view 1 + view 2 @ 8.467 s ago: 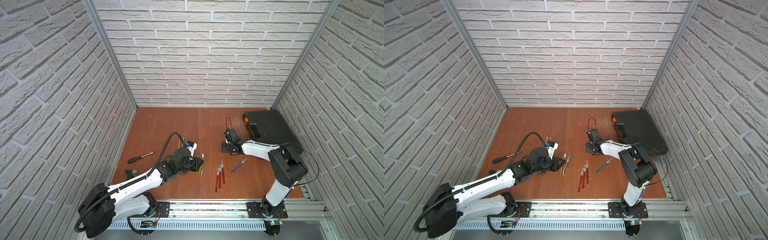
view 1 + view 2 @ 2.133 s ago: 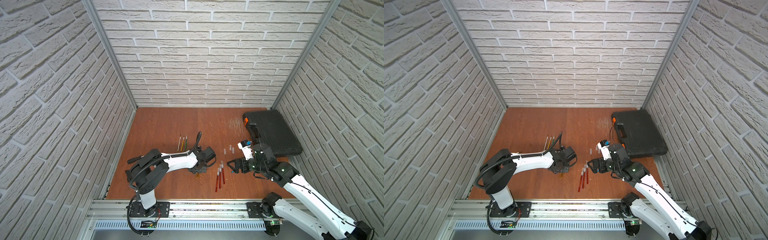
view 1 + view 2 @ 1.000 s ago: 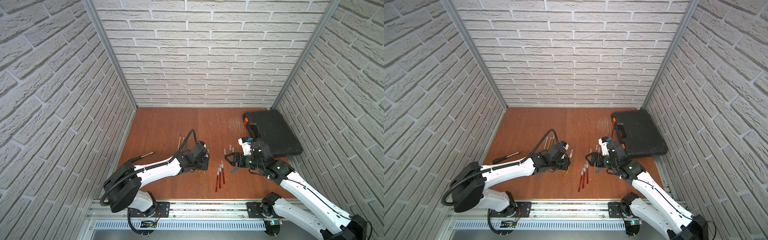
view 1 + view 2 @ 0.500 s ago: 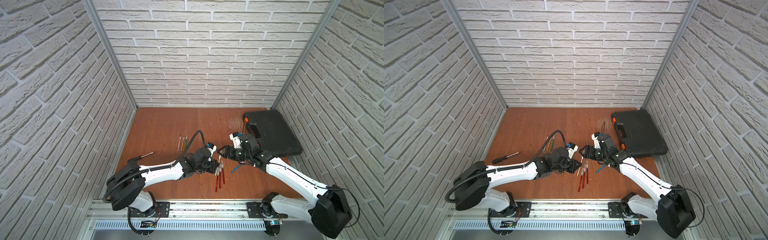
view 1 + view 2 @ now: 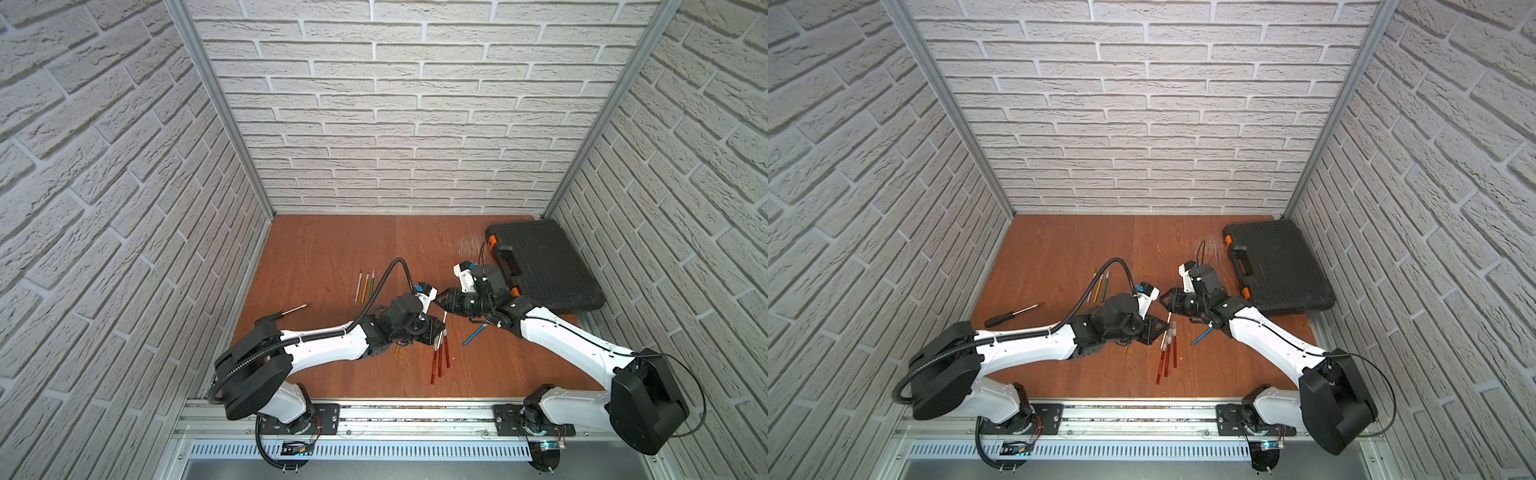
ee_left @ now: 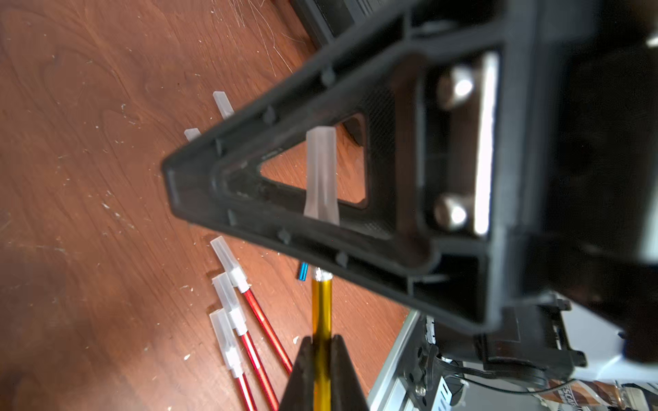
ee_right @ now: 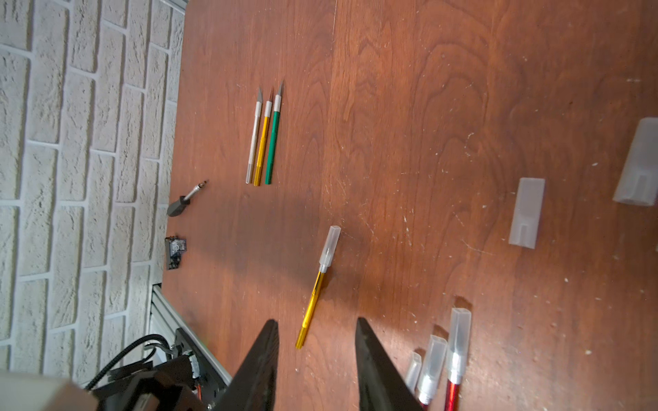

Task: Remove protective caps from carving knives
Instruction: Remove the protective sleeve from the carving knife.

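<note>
Since a second earlier both grippers had drawn together over the table [image 5: 332, 249]. The left gripper [image 6: 321, 341] was clamped on the handle of a gold knife [image 6: 321, 302], raised, its cap [image 6: 320, 170] pointing toward twelve o'clock. The right gripper [image 7: 315, 320] stood with jaws apart; the cap seemed to sit deep between them, though that wrist view showed only a bare gap, so I could not be sure. Done well, those jaws would pinch the cap alone, clear of the collar, then draw straight along the handle's line while the left held firm. The left arm [image 5: 324, 353] lay low, reaching from seven o'clock; the right arm [image 5: 561, 336] came in from five, gripper aimed at nine.
</note>
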Available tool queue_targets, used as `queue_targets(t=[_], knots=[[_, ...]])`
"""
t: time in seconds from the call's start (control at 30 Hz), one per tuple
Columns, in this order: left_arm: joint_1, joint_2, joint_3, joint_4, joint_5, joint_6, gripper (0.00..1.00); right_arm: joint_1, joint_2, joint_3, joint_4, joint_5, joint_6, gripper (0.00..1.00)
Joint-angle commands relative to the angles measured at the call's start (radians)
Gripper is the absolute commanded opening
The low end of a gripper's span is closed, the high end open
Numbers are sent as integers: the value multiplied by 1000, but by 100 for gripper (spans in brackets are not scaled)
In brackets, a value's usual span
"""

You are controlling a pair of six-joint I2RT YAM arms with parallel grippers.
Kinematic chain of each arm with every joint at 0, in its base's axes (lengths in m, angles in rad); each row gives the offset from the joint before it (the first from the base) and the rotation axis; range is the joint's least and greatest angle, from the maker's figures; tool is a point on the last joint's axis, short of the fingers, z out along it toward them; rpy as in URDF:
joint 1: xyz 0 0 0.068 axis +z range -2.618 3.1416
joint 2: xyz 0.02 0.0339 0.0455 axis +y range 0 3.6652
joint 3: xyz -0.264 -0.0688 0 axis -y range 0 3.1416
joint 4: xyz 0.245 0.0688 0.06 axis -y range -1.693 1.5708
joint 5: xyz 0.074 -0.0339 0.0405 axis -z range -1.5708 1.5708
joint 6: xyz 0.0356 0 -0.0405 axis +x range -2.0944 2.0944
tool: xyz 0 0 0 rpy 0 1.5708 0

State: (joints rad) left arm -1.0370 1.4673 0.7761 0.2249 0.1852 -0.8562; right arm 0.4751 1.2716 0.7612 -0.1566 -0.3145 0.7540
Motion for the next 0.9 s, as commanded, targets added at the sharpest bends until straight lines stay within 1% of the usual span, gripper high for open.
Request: queue_targets(t=[0.0, 0.17, 0.47, 0.53, 0.87], knots=[[-8, 10, -10, 71, 10, -7, 2, 5, -2, 23, 52, 2, 4, 29], [-8, 14, -10, 73, 4, -11, 2, 5, -5, 22, 43, 11, 1, 20], [-5, 25, -30, 108, 3, -47, 0, 5, -14, 17, 47, 17, 1, 19], [-5, 27, -33, 114, 5, -51, 0, 5, -14, 17, 48, 16, 0, 15], [-3, 24, -32, 119, 14, -55, 0, 6, -3, 20, 55, 18, 1, 9]])
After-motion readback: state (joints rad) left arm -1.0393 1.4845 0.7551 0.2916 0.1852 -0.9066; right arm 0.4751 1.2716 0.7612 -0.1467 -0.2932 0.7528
